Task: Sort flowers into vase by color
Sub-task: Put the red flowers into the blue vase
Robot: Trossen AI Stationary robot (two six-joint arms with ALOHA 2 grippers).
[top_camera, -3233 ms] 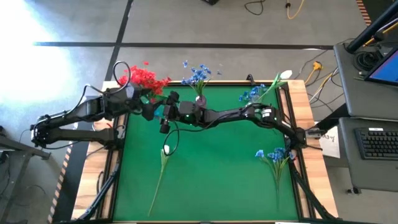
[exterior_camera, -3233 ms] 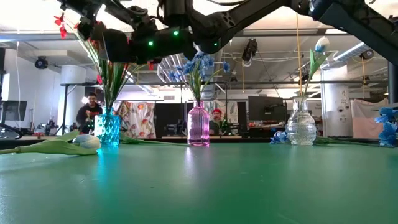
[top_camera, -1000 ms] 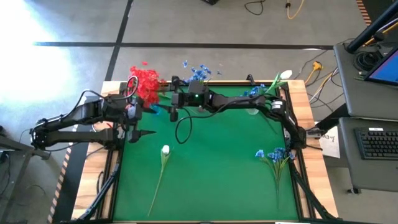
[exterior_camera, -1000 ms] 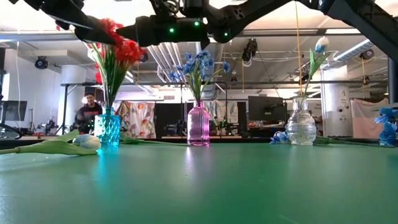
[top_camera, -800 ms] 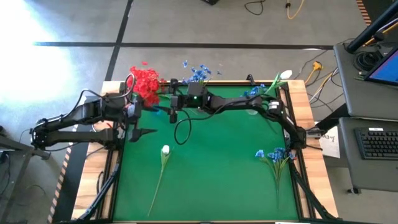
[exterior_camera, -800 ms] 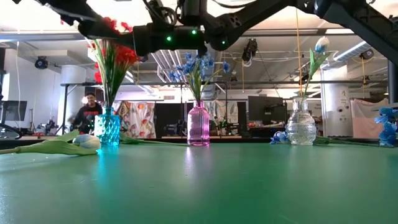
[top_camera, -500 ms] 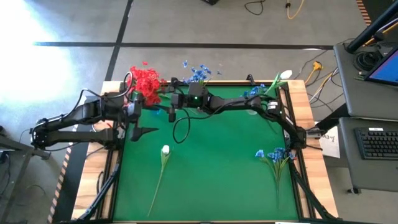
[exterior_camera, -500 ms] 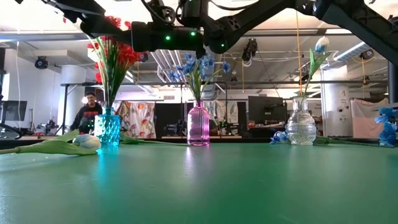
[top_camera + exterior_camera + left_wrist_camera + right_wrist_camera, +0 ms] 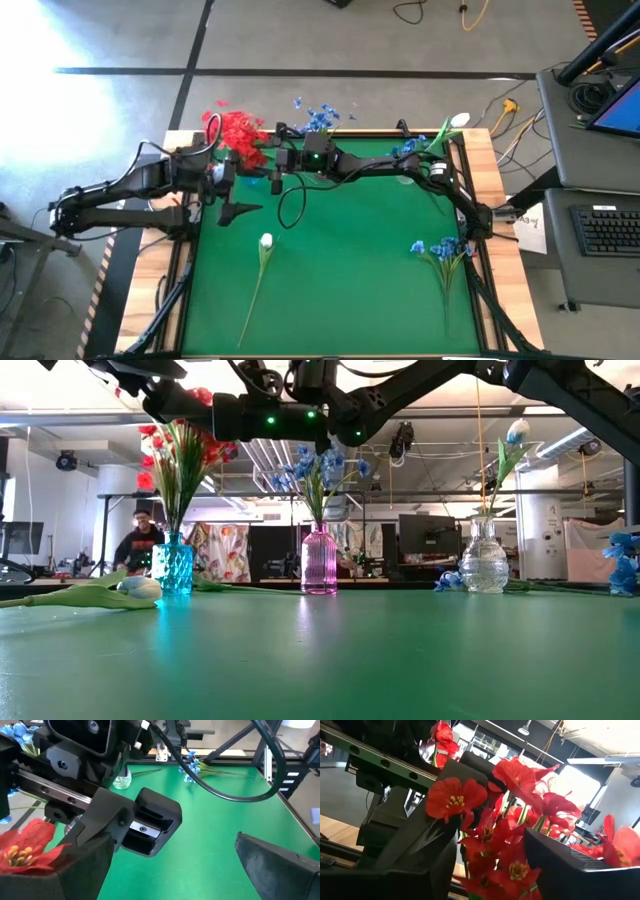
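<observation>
The red flowers [image 9: 238,132] stand with their stems in a blue vase [image 9: 175,567] at the table's far left. My right gripper [image 9: 262,166] reaches across the far edge to them, open, with the red blooms [image 9: 500,845] between its fingers. My left gripper [image 9: 237,190] hovers open just near of the vase, holding nothing. Blue flowers [image 9: 318,468] stand in a pink vase [image 9: 319,562]. One white flower [image 9: 514,435] stands in a clear vase [image 9: 485,560]. Another white flower [image 9: 264,250] lies flat on the mat. My right gripper has the upper part of the red bunch [image 9: 492,857] between its two spread fingers, coming level from the table's right. The blooms crowd the gap up to the fingers [image 9: 570,865]. I cannot tell whether the fingers touch them. The bunch stands in its vase.
A loose bunch of blue flowers [image 9: 440,250] lies by the mat's right edge, and more blue flowers [image 9: 403,152] lie beside the clear vase. The right arm's cable [image 9: 290,205] hangs over the mat. The mat's middle and near part hold only the lying white flower and that loose blue bunch.
My left gripper has drifted a little toward the table's near side, staying open. The red bunch has loosened: its blooms spread wider and lean more toward the table's left than a second ago. The right gripper has stayed at the bunch.
</observation>
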